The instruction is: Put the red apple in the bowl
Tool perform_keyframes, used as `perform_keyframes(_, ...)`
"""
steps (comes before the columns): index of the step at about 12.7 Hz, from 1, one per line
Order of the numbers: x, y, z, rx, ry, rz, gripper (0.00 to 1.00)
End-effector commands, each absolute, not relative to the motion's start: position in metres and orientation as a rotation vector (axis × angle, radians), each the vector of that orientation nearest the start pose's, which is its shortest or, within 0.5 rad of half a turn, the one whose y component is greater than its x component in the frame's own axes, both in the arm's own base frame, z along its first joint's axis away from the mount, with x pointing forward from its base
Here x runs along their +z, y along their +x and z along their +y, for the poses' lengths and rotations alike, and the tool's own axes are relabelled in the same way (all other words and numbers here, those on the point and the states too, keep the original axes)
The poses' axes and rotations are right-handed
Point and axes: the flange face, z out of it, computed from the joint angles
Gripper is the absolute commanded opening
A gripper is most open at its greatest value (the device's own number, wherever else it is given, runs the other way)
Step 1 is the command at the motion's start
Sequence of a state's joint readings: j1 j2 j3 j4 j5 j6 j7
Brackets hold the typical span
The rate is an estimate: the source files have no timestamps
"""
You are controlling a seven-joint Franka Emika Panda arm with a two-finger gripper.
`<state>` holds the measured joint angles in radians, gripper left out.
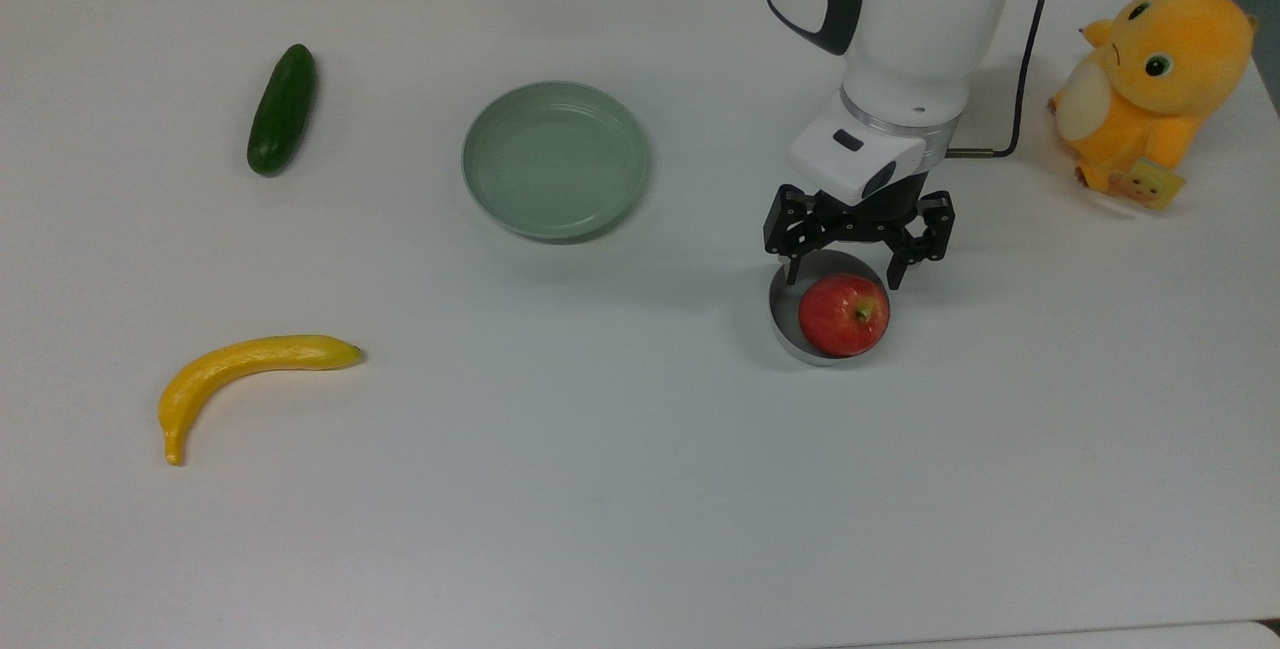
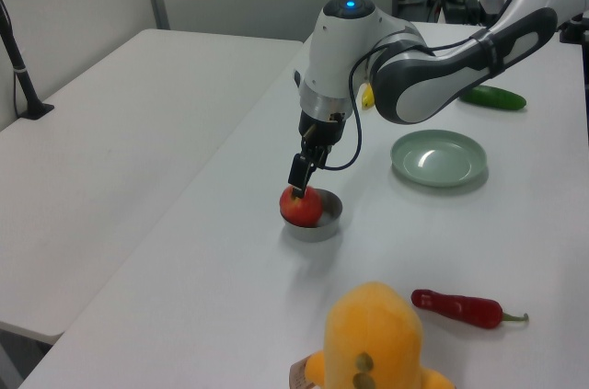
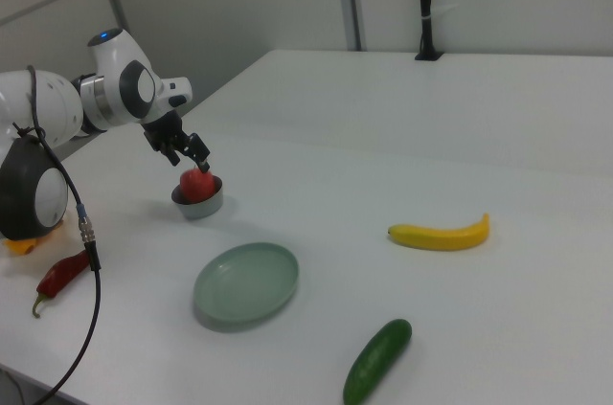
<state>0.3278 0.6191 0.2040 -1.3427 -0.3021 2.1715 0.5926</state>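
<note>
The red apple (image 1: 843, 314) is sitting inside the bowl (image 1: 784, 317), leaning toward the rim on the top view's right, with the pale green dish (image 1: 555, 158) lying well apart on the table (image 1: 600, 489); the gripper (image 1: 858, 274) is hanging just above the bowl with its jaws spread wide and holding nothing. The placing step is looking finished, judging by how the apple is resting; the next move is calling only for a straight lift clear of the bowl without knocking its rim

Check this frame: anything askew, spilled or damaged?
Nothing stands out. The red apple sits in the bowl, toward the top view's right rim, with the open gripper just above it.
</note>
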Motion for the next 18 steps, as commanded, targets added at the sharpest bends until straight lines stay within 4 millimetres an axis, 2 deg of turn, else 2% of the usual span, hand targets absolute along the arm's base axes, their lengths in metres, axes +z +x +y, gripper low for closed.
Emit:
perform_keyframes(1,0.394,0.661,0.339,-0.445,-3.137,-0.040,1.00)
perform_keyframes(3,0.395,0.663,0.336,-0.448,-3.140,-0.034,1.00)
perform_keyframes(5,0.405,0.664,0.328,-0.453,-3.143,-0.015,1.00)
perform_keyframes(6,0.416,0.666,0.315,-0.448,-3.156,0.015,1.00)
perform_keyframes(8,0.429,0.647,0.292,-0.377,-3.230,0.009,1.00)
perform_keyframes(12,0.457,0.608,0.241,-0.134,-3.357,-0.169,1.00)
perform_keyframes(14,0.469,0.588,0.211,-0.081,-3.343,-0.200,1.00)
perform_keyframes(16,0.487,0.576,0.176,-0.046,-3.276,-0.137,1.00)
perform_keyframes(18,0.507,0.572,0.144,-0.074,-3.223,-0.021,1.00)
